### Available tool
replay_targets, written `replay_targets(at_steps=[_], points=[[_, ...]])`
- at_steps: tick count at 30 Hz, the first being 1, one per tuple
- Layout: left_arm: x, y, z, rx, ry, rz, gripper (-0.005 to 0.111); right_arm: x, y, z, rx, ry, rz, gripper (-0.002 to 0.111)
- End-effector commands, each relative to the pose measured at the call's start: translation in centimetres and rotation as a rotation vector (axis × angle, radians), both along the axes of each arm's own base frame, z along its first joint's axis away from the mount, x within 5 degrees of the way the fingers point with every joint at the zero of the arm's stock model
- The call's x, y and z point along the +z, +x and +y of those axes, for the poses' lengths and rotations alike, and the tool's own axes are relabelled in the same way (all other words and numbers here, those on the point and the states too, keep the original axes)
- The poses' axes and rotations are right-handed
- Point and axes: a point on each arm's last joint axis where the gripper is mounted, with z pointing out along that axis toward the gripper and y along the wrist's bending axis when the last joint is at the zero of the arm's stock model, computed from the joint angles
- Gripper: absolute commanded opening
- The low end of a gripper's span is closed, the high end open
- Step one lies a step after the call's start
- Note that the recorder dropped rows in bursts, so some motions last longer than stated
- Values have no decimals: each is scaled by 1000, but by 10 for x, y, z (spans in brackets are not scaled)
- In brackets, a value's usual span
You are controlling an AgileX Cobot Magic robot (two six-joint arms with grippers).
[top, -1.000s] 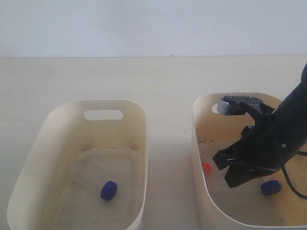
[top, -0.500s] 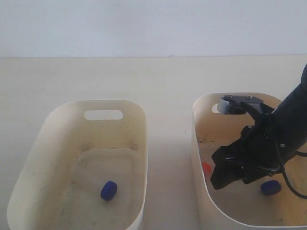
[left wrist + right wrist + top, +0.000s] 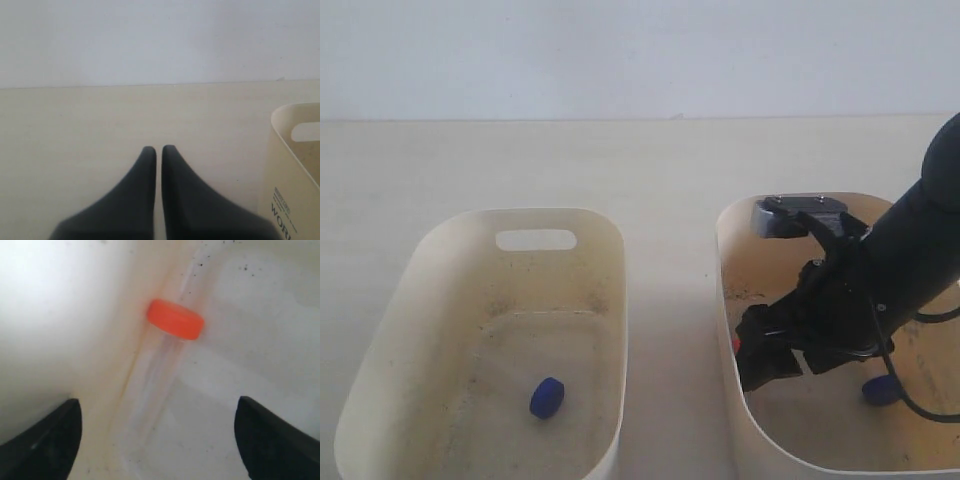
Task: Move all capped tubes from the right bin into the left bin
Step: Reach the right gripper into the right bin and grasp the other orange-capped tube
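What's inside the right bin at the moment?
An orange-capped tube lies along the right bin wall, ahead of the open right claw. A blue cap shows beside the arm, partly covered. The arm hides much of the floor.

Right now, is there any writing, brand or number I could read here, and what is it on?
"WOR": dark capitals on the outer wall of the left bin, in the left wrist view; the rest is cut off by the picture's edge.
Small print just above it: too small to read.
Exterior and right wrist views: no text.
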Motion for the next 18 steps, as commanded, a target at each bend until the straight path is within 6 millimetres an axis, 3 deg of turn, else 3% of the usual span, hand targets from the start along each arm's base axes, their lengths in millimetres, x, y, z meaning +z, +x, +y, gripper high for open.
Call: replay_targets(at_steps=[1,4,12,15,18], points=[[2,0,0,3,-7,-13,4,0,1,0,-14,-4,-9,78],[2,0,0,3,-7,-13,4,-5,3,-1,-24,-16,-15,78],[2,0,0,3,-7,-13,4,-66,11,-1,-50,-94,150,75],[2,0,0,3,-7,-13,4,-69,11,-1,-89,-96,178,51],[2,0,0,3,-7,-13,4,-68,11,-1,-94,-95,181,13]])
